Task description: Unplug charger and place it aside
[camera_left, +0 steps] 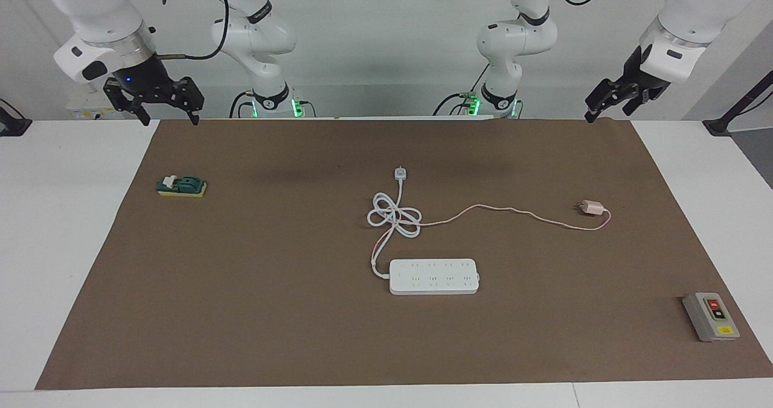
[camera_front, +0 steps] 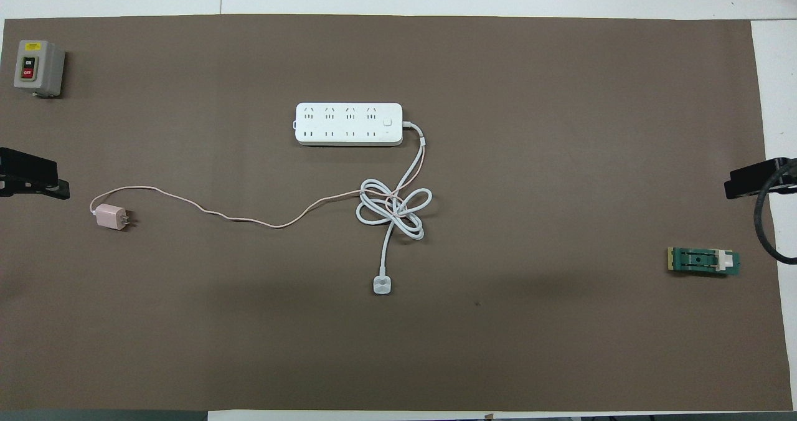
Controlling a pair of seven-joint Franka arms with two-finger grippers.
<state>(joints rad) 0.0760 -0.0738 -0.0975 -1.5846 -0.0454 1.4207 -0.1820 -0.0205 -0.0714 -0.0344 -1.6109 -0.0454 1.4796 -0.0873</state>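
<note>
Charger (camera_left: 592,207) lies unplugged on the brown mat toward the left arm's end of the worktop, prongs pointing at the mat's middle, pink cable trailing to the power strip (camera_left: 434,276). Left tool (camera_left: 606,99), open and empty, hangs over the mat's edge, much closer to the charger than the right tool (camera_left: 163,106), also open, empty.

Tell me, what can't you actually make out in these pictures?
- Overhead view: left gripper and right gripper are cut off by the side edges.
- Both views: where the pink cable of the charger ends, lost among loops of the white cord.
- Facing view: switch box lettering, too small.
</note>
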